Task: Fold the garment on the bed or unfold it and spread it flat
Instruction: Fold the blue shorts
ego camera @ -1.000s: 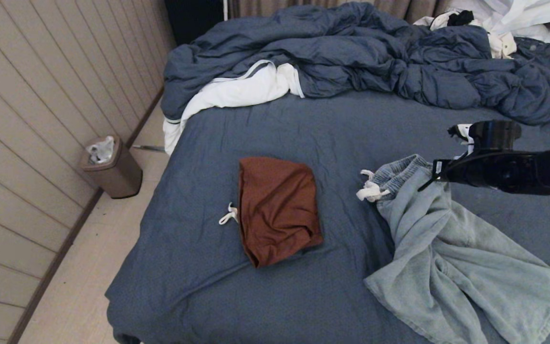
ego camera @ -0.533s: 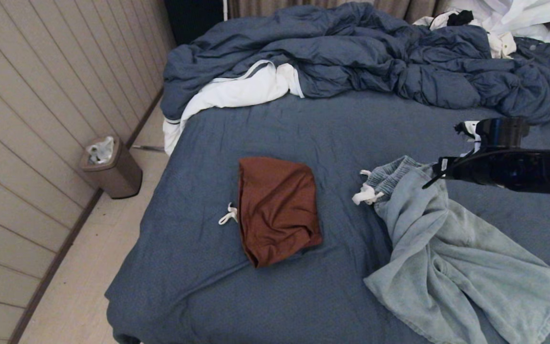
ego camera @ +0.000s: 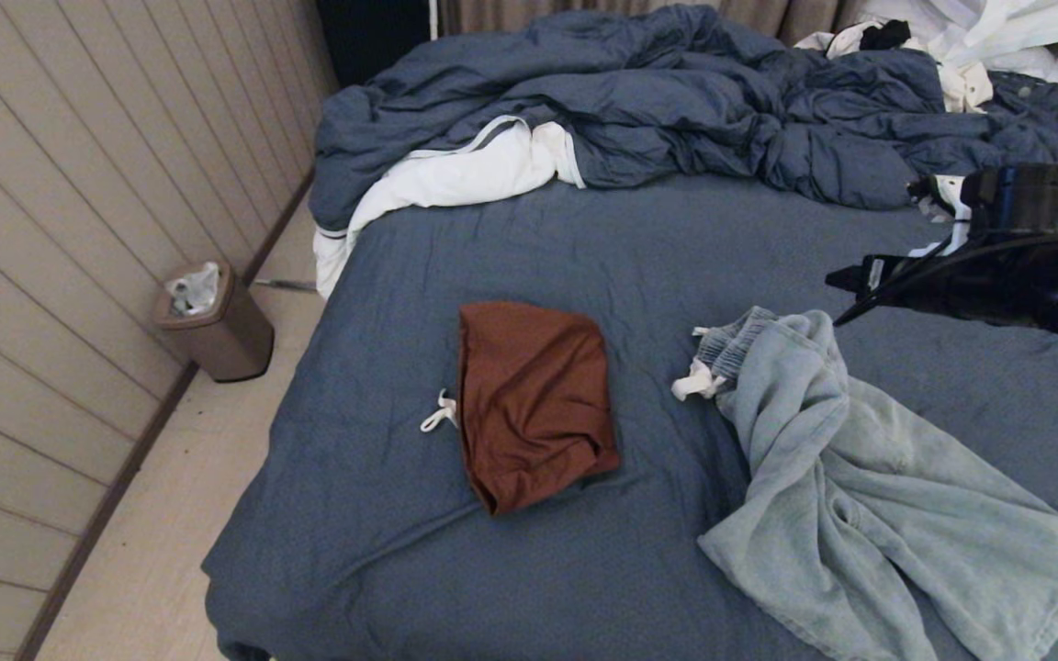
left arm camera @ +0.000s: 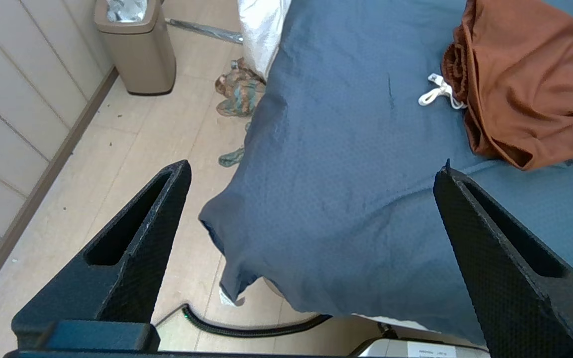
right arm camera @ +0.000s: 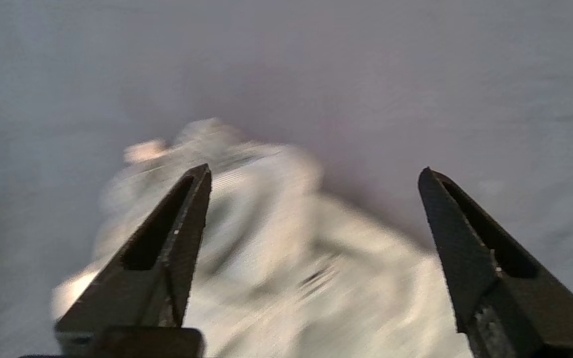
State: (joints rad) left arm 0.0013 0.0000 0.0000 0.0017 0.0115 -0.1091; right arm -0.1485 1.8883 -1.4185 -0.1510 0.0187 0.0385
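The right end effector, clamped on the waistband a second ago, now hangs spread wide above the crumpled pale-blue fleece sweatpants, seemingly clear of them, at 4 o'clock on the slate-blue bed. Rust folded shorts lie centre. The left end effector gapes, parked.

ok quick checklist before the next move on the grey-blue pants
1. Right pincer open and empty: ok, fingers wide apart, nothing between them.
2. Right pincer clear of the grey-blue pants: ok, raised above the waistband.
3. Pants spread flat: not ok, bunched and twisted.
4. Pants fully on the bed: cannot tell, legs run off the head view.
5. Folded brown shorts apart from the pants: ok.
6. Left pincer open, idle near the bed corner: ok.
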